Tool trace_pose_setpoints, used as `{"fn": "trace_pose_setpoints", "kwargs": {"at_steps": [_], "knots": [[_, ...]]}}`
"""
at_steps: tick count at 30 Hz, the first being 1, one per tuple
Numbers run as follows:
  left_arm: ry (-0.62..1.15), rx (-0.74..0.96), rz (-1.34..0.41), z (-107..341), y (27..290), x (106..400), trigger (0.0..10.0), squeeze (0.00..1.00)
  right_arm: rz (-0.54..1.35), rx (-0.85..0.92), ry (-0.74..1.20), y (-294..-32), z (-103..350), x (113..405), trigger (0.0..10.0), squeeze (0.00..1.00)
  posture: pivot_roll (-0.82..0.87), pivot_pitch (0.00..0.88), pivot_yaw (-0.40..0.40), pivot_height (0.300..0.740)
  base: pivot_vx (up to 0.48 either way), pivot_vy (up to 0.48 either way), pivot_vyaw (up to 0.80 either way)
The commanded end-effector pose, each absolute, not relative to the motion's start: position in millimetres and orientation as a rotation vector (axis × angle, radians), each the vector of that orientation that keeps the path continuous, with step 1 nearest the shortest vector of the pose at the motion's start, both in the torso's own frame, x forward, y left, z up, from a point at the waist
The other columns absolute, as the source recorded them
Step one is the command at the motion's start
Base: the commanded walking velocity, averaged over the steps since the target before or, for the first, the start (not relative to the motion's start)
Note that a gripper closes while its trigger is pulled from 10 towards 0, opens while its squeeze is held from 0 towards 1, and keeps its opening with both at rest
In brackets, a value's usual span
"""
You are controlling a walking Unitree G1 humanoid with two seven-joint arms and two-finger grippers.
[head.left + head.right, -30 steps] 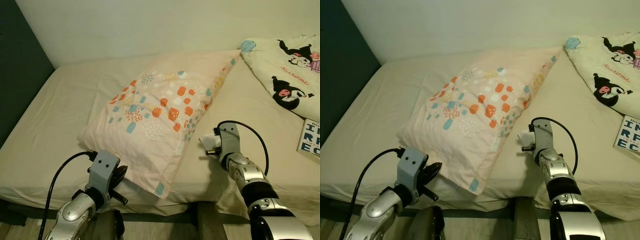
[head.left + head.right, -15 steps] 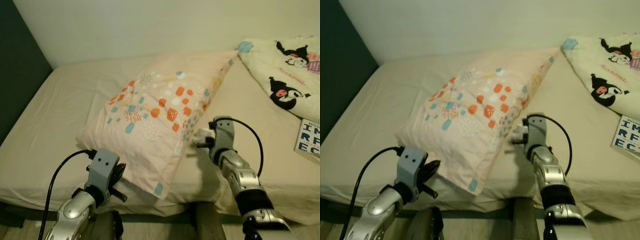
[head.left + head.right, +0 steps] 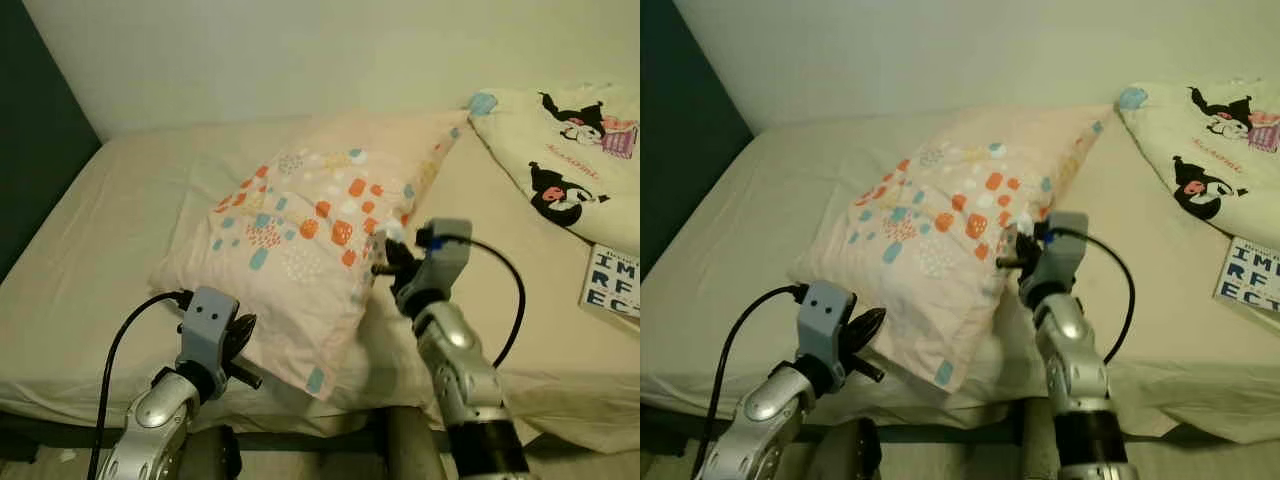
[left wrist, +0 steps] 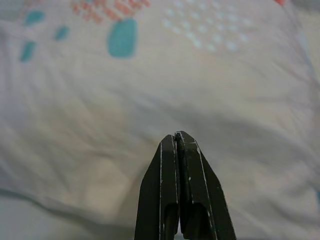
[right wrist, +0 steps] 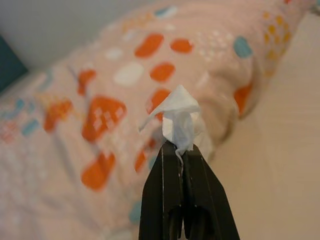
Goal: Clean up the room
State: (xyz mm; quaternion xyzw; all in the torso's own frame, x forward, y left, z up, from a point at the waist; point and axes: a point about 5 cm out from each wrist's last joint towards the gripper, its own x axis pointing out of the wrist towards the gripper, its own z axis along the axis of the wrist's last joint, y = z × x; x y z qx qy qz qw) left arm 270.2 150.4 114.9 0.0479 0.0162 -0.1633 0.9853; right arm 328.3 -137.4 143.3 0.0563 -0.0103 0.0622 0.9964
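bed (image 3: pixel 120 220) | right tool (image 5: pixel 180 150) pinching tissue (image 5: pixel 177 117), peak pointing away toward pillow (image 3: pixel 300 250) | left tool (image 4: pixel 178 137) closed, empty

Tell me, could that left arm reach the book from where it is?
Probably not. The book lies at the bed's far right edge, while the left tool sits low at the pillow's near left corner. The pillow and the right arm, whose tool grips a tissue, lie between.

Head views downward, wrist views perhaps close on pillow (image 3: pixel 310 250)
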Motion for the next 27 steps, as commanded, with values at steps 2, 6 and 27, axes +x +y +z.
{"fn": "trace_pose_setpoints", "kwargs": {"at_steps": [2, 6, 27], "knots": [[0.081, 0.109, -0.221, 107.3, 158.9, 274.3, 10.0, 0.0, 0.127, 0.026, -0.033, -132.9, 139.9, 325.3, 10.0, 0.0, -0.08, 0.108, 0.016, 0.572, 0.0, 0.0, 0.0], [0.067, 0.103, -0.04, 111.2, 170.7, 282.7, 10.0, 0.0, 0.151, -0.075, -0.046, -131.8, 136.8, 320.7, 10.0, 0.0, -0.08, 0.102, 0.018, 0.572, 0.0, 0.0, 0.0], [0.041, 0.078, 0.045, 111.9, 172.3, 284.9, 10.0, 0.0, 0.184, -0.022, 0.022, -125.6, 120.2, 311.1, 10.0, 0.0, -0.08, 0.11, 0.009, 0.612, 0.0, 0.0, 0.0]]}}
